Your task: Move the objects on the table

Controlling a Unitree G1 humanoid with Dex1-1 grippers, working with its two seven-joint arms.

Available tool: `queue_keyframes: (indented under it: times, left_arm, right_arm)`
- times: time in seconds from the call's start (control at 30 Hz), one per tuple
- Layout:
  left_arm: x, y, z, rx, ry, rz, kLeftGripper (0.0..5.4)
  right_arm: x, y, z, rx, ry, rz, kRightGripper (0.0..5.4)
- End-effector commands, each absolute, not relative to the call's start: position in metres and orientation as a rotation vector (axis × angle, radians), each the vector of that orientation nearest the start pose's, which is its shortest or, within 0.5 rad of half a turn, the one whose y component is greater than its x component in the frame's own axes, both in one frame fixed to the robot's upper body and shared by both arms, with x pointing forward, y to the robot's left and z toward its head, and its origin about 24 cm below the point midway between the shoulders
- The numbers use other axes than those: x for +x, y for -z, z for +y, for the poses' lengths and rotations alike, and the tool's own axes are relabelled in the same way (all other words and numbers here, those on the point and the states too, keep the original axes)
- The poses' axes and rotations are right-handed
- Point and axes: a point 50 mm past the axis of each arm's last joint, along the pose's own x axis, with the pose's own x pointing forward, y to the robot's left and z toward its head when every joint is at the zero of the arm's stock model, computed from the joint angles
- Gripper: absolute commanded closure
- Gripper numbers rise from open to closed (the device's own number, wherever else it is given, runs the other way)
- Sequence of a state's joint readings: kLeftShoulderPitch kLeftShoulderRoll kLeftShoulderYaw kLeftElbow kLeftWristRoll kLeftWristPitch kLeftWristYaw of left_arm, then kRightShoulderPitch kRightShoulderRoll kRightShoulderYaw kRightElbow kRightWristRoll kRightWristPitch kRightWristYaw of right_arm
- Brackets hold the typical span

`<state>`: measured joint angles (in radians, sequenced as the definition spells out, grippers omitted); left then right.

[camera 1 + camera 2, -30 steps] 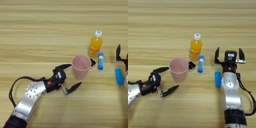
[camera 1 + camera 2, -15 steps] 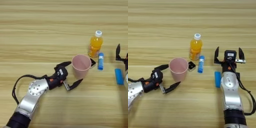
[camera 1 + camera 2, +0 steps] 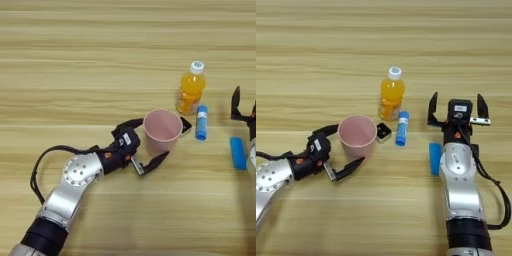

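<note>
A pink plastic cup stands upright near the middle of the table. My left gripper is open, with one black finger behind the cup's left side and the other in front of its base. I cannot tell whether the fingers touch it. An orange-juice bottle with a white cap stands behind the cup. The small black-topped cube lies just right of the cup, then the blue tube, then the flat blue bar. My right gripper is open and empty, just right of the bar.
The right arm runs from the front edge up the right side, close beside the blue bar. A black cable loops beside the left forearm at the front left.
My left gripper has moved right, and its fingers now straddle the pink cup. The right arm and the other objects have not moved.
</note>
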<state>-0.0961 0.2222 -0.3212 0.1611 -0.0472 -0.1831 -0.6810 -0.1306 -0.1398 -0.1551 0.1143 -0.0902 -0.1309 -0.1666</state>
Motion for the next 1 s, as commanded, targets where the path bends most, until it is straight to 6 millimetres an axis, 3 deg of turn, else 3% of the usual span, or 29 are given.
queue_keyframes:
  times: [0.03,0.37,1.0]
  left_arm:
    - [0.238,-0.027,0.080,0.218,1.029,-0.011,0.00]
    - [0.236,-0.026,0.068,0.197,1.048,-0.015,0.00]
    - [0.253,-0.023,0.072,0.171,0.919,-0.005,0.00]
  right_arm:
    - [0.275,-0.071,-0.211,-0.204,0.290,-0.163,0.01]
    - [0.274,-0.072,-0.209,-0.202,0.290,-0.165,0.01]
    - [0.273,-0.073,-0.210,-0.204,0.288,-0.164,0.01]
